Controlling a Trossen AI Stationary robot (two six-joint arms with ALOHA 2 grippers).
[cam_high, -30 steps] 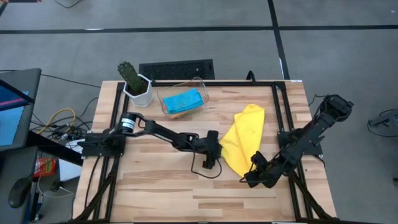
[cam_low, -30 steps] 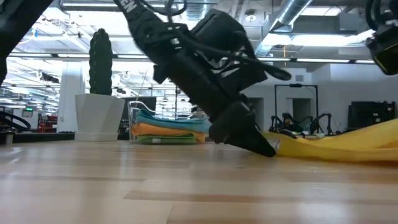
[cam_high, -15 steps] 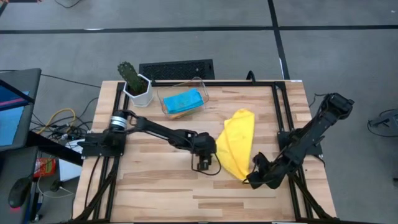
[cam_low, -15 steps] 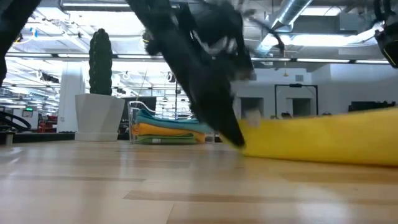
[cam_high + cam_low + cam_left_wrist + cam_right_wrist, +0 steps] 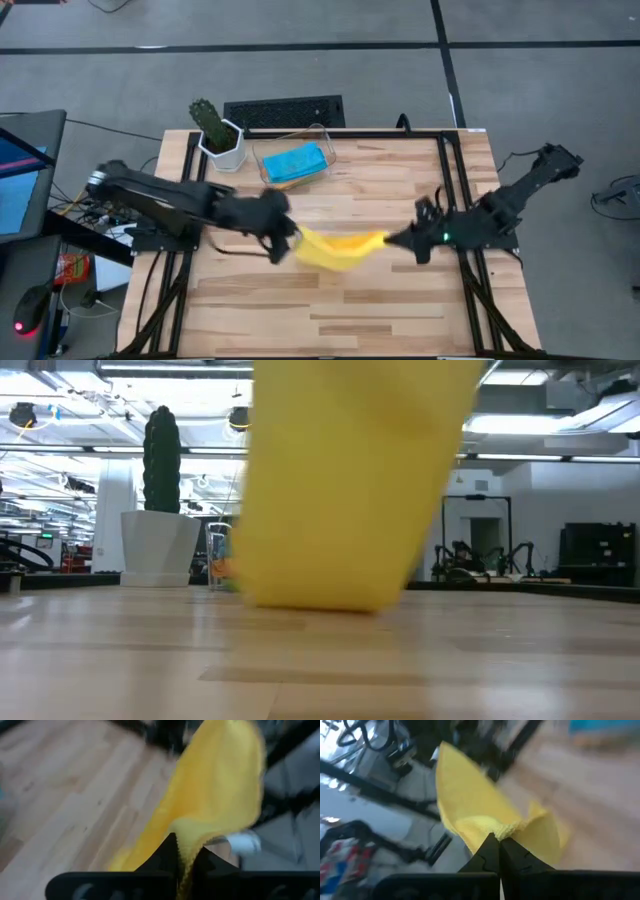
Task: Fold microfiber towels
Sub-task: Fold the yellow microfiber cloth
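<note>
Left gripper has just clamped the yellow towel; right gripper pinches the other end; both have lifted it off the table, stretched between them, ready for fold 1.

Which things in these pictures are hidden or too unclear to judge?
- Low view: the yellow towel hangs in front of the camera and hides most of the clear bin; both grippers are out of the frame.
- High view: the towels under the light blue towel in the bin are covered by it.
- High view: the yellow towel is bunched between the left gripper and the right gripper, so its fold state is unreadable.
</note>
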